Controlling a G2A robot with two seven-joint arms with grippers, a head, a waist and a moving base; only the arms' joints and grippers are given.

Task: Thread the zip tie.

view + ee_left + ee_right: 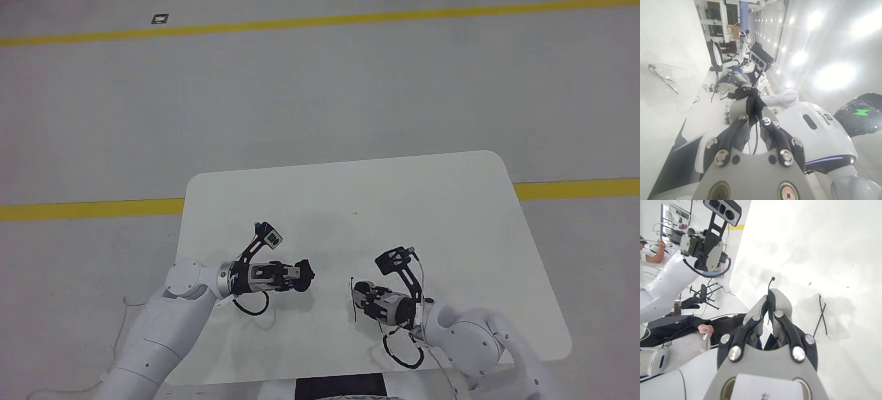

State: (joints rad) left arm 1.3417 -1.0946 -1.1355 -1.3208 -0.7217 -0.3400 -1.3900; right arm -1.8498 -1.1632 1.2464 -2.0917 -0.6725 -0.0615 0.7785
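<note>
Top view: L hand (303, 270) and R hand (358, 294) are hovering over the desk (450, 200) nr its front edge, facing each other, apart.

L wrist view: can't tell L hand's state; black crumpled stuff (753, 102) is sitting at its far end.

R wrist view: R hand's fingers (778, 298) are pressing together on the zip tie (770, 284), head end sticking out. Spare ties (821, 313) are lying crossed on a clear sheet (836, 321) nearby.

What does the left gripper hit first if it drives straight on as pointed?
Probably the right gripper, facing the left gripper close ahead and shut on a thin black zip tie; the line seems to run near its black wrist camera. Depth is unclear.
</note>
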